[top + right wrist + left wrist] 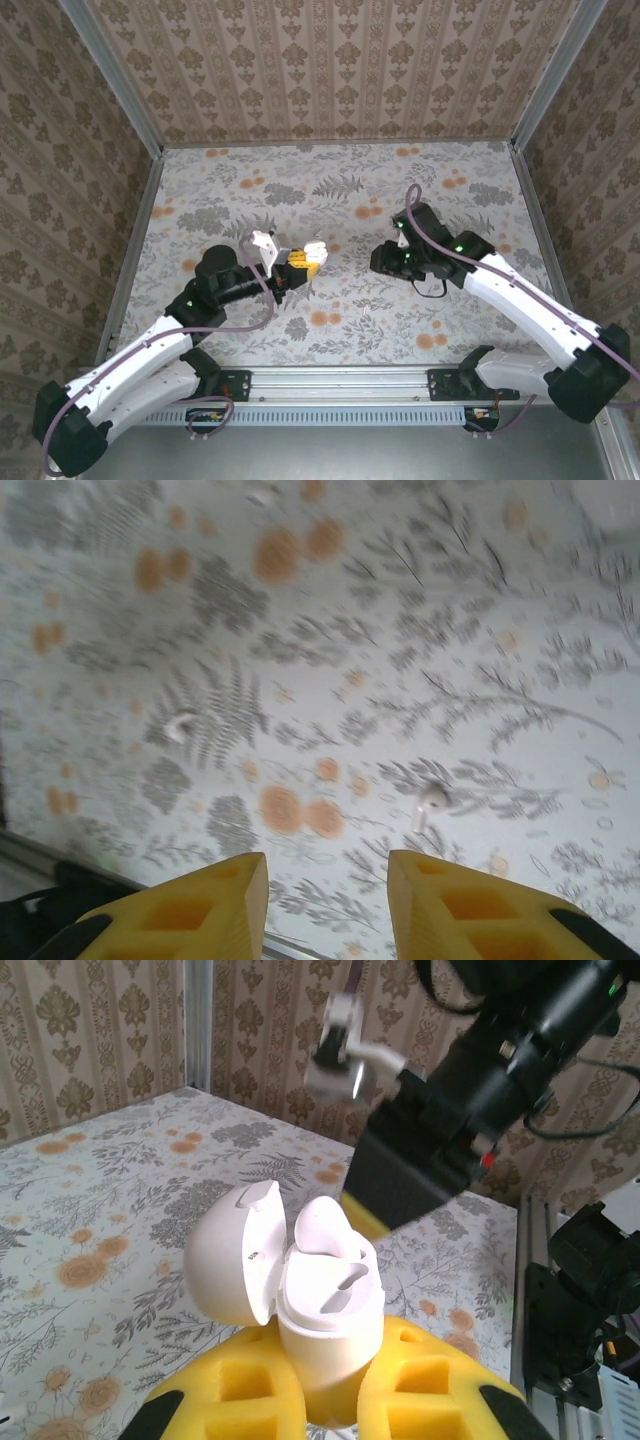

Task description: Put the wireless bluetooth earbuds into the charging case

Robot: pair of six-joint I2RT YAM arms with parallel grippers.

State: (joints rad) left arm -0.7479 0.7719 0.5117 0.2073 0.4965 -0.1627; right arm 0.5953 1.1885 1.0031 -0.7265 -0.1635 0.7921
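**Case held open, right arm over a loose bud: pick-up step**

The left gripper is clamped tight on the charging case. Its yellow pads press the lower body from both sides. The case stands upright and off the table, with its lid swung open to the left in the left wrist view. A rounded white piece sticks up from the rear socket, probably one bud already seated, though I can't be sure. The slot nearer the camera looks empty.

The right gripper has its jaws partly apart with nothing between them. It points down at the floral table. A loose earbud lies on the table just ahead of the right-hand finger and not touching it. A second white speck sits farther off to the left, too blurred to name.

In the top view the right gripper hangs near the case, with a gap between them.

Step in hand, as I judge it, is fetching the next bud.

Next move:
- Centre the jaws over the bud.
- Descend and pinch it lightly.
- Carry it to the empty slot stem-down.

The bud is tiny and slick, so it could squirt out of the grip.
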